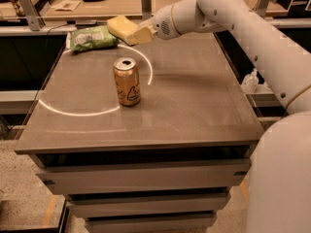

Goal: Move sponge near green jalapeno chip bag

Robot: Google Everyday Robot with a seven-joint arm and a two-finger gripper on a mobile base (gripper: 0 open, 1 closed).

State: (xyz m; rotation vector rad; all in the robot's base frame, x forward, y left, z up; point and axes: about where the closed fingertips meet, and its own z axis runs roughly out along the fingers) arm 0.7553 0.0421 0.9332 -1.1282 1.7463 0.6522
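The pale yellow sponge (120,27) is held in my gripper (137,35), which is shut on it, above the far part of the table. The sponge hangs just right of the green jalapeno chip bag (93,37), which lies at the table's far left corner. My white arm reaches in from the right.
A gold-orange drink can (127,81) stands upright near the middle of the grey table (194,110), inside a bright ring of light. A wooden bench with small items lies behind the table. A white bottle (250,80) sits off the right edge.
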